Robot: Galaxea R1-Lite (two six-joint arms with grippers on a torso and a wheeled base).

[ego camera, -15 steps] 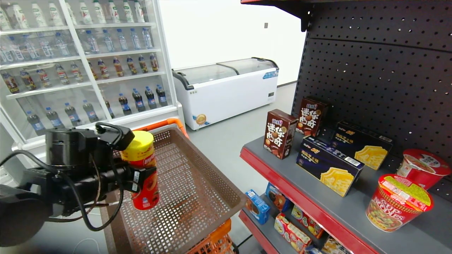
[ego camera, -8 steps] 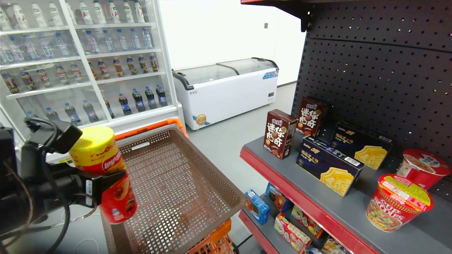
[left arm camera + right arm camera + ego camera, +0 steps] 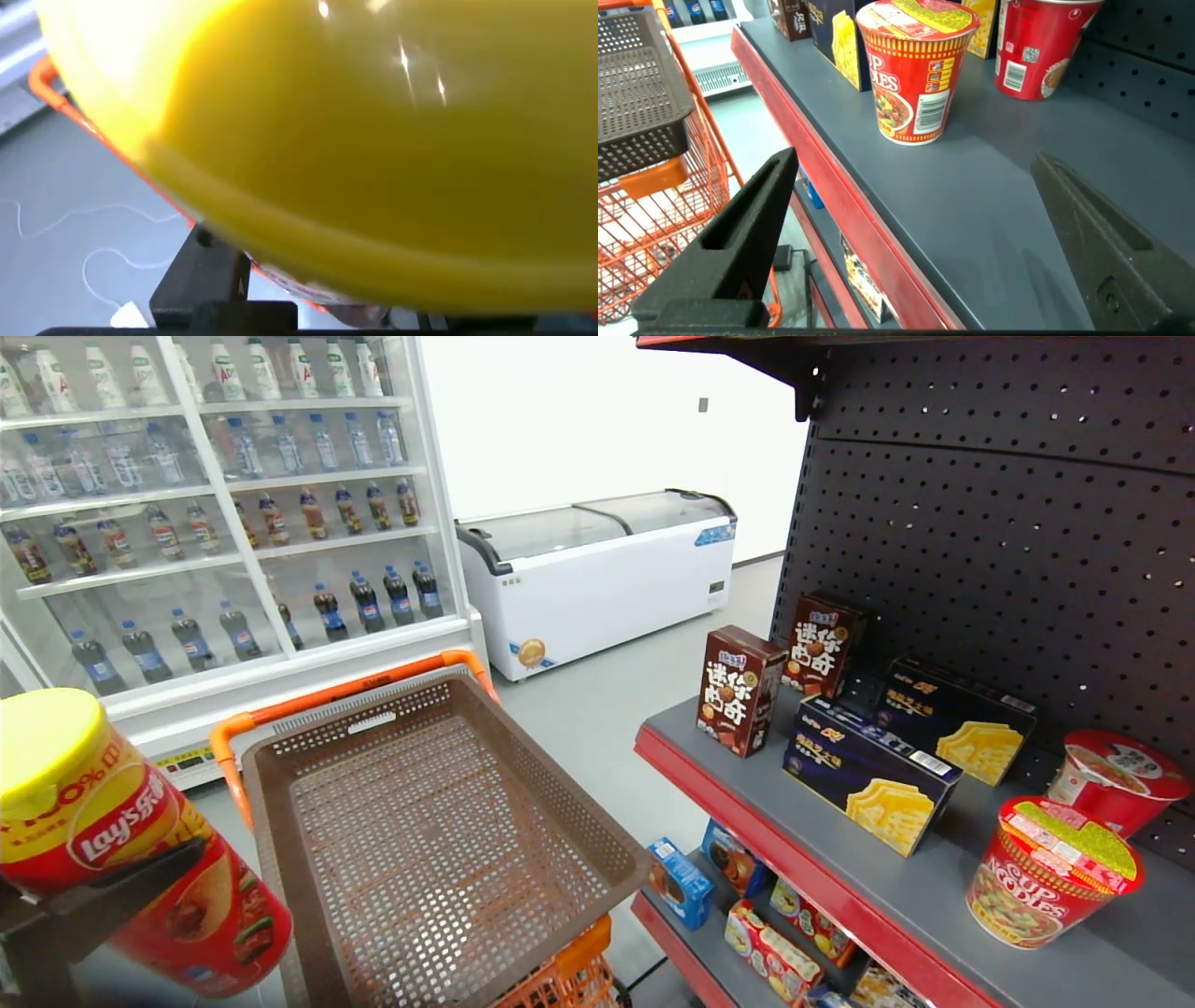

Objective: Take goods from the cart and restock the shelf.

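Observation:
A red chips can [image 3: 140, 859] with a yellow lid [image 3: 42, 742] hangs tilted at the lower left of the head view, left of the cart and close to the camera. My left gripper [image 3: 93, 896] is shut on it, one dark finger [image 3: 140, 877] crossing its side. The lid [image 3: 374, 140] looms large in the left wrist view. The brown cart basket [image 3: 597, 831] holds nothing. My right gripper [image 3: 915, 163] hangs open at the front edge of the grey shelf [image 3: 999, 215], its fingers [image 3: 738, 243] wide apart, with a cup noodle [image 3: 915, 70] just beyond them.
The shelf [image 3: 747, 784] carries two brown boxes [image 3: 738, 691], two dark blue boxes [image 3: 878, 775] and two cup noodles [image 3: 1055, 873]. Bare grey board runs along its front. A lower shelf holds snacks [image 3: 681, 882]. A drinks fridge [image 3: 233, 523] and a chest freezer [image 3: 597, 569] stand behind the cart.
My left arm has carried the chips can from above the basket leftward and toward the camera, to the view's lower left corner. Cart and shelf goods stay put.

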